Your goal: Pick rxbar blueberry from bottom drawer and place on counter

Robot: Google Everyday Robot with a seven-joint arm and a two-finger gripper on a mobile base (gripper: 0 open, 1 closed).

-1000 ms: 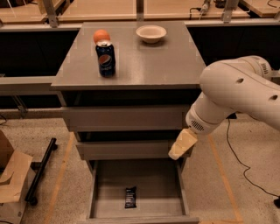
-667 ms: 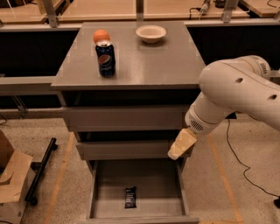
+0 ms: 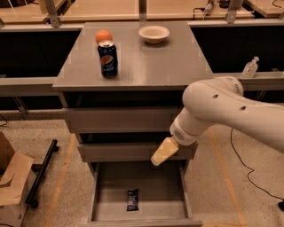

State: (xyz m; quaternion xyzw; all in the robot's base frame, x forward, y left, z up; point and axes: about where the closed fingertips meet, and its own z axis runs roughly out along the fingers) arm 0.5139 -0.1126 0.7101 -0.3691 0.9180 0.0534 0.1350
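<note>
Speckled floor (image 3: 248, 204) with orange tape lines (image 3: 60, 179) beneath the gripper (image 3: 163, 152), which hangs low, right of centre; cardboard box (image 3: 15, 179) far to its left, wooden tables (image 3: 177, 6) beyond.

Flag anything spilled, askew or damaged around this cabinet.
Nothing stands out. The Pepsi can and bowl stand upright on the counter, with an orange behind the can. The rxbar blueberry lies flat in the open bottom drawer. The gripper hangs above that drawer's right side, apart from the bar.

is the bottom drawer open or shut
Open: the bottom drawer is pulled out, its floor visible with the rxbar blueberry lying inside. The hand hangs above it, before the middle drawer.
</note>
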